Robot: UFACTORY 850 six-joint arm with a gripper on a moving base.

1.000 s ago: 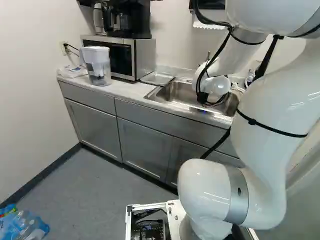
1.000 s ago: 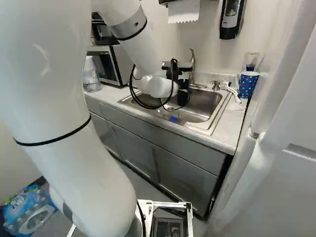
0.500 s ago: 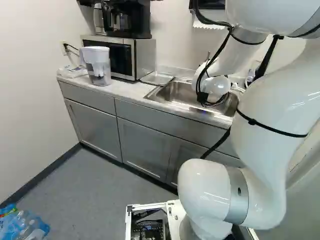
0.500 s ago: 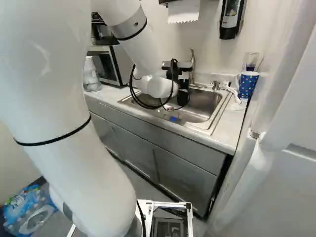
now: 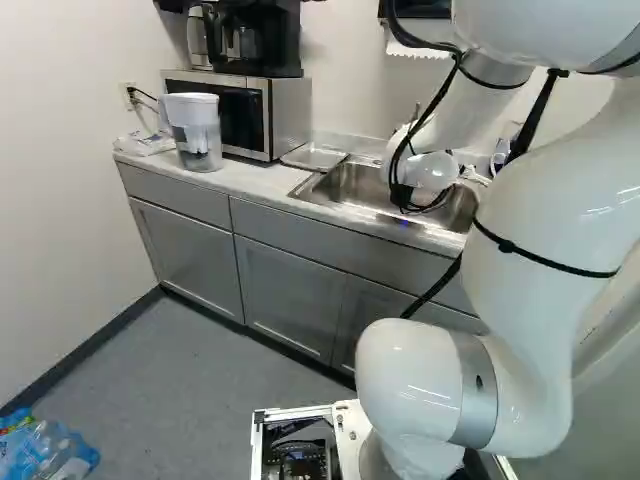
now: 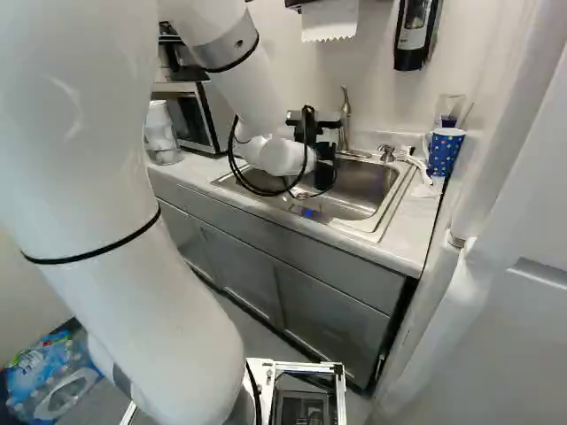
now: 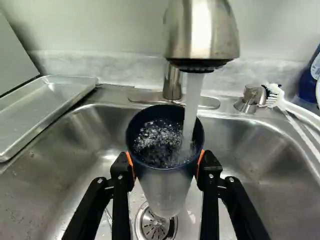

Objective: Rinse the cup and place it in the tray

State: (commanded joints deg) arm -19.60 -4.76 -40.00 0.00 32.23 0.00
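And here's the black two-fingered claw [image 6: 325,173], out over the stainless-steel sink [image 6: 365,184], its orange pads pinching the cup from left and right! It's a dark-rimmed cup with a cloudy, see-through lower body [image 7: 165,192], mouth up, above the round metal drain [image 7: 156,224]. Down comes the water [image 7: 192,107] from the brushed-metal faucet [image 7: 200,32], straight through the open mouth, landing toward the right side, and it's all froth and bubbles in there! Over to the left, the shallow silver metal tray [image 7: 42,107] sits beside the basin, well apart from the cup. Far right of the faucet, a small metal knob [image 7: 248,98], with a white-handled brush [image 7: 295,112] just beside it. And on the pale bench [image 6: 409,232], right of the sink, stands a blue patterned paper-style cup [image 6: 445,152].
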